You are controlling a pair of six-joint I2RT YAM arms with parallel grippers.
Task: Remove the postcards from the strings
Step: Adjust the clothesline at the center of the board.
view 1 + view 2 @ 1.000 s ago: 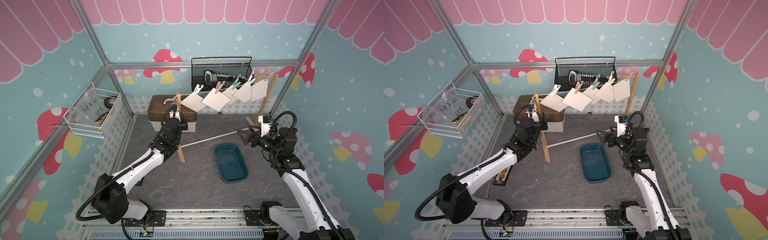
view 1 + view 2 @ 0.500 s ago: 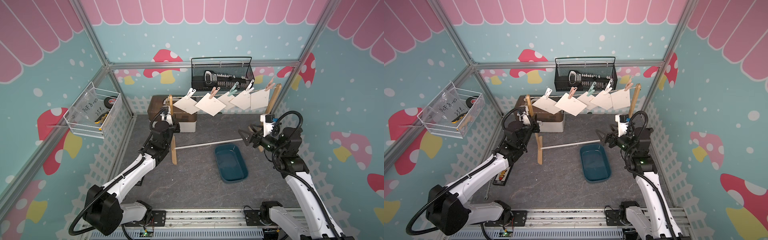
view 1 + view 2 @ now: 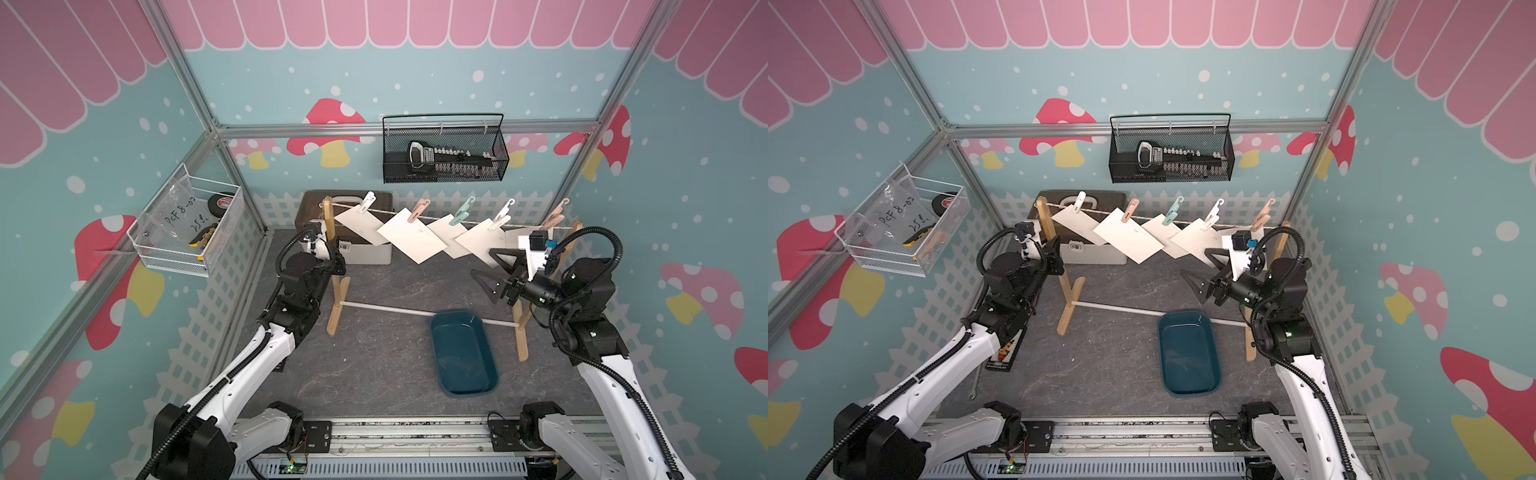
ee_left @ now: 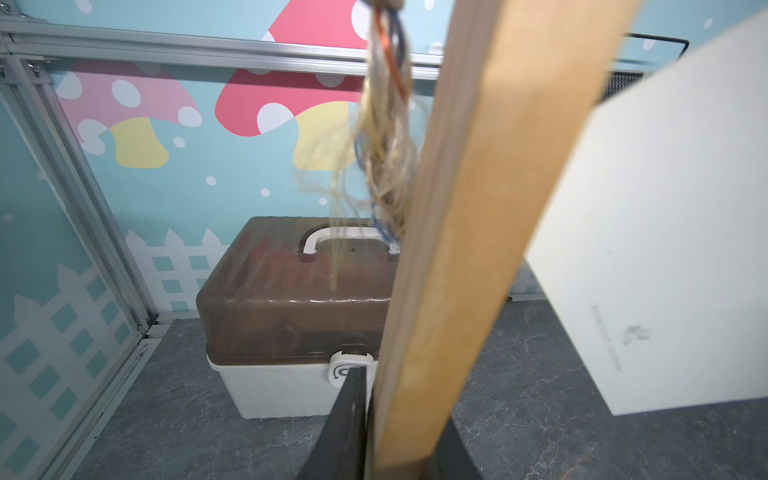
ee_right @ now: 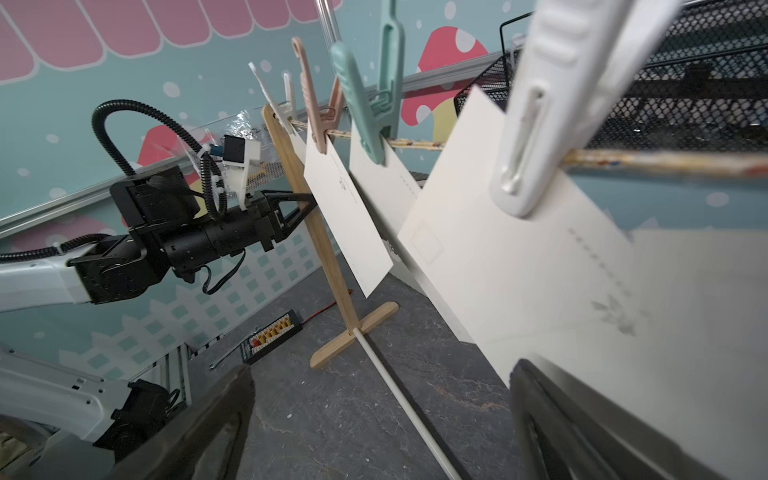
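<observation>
From the near rail both arms stretch toward the far wall, with a blue tray on the floor between them. The right gripper points leftward, jaws spread wide, just beside the right-end cards. The left gripper is clamped on the stand's left upright. Farther back, all five postcards hang clipped by clothespins to the strings.
</observation>
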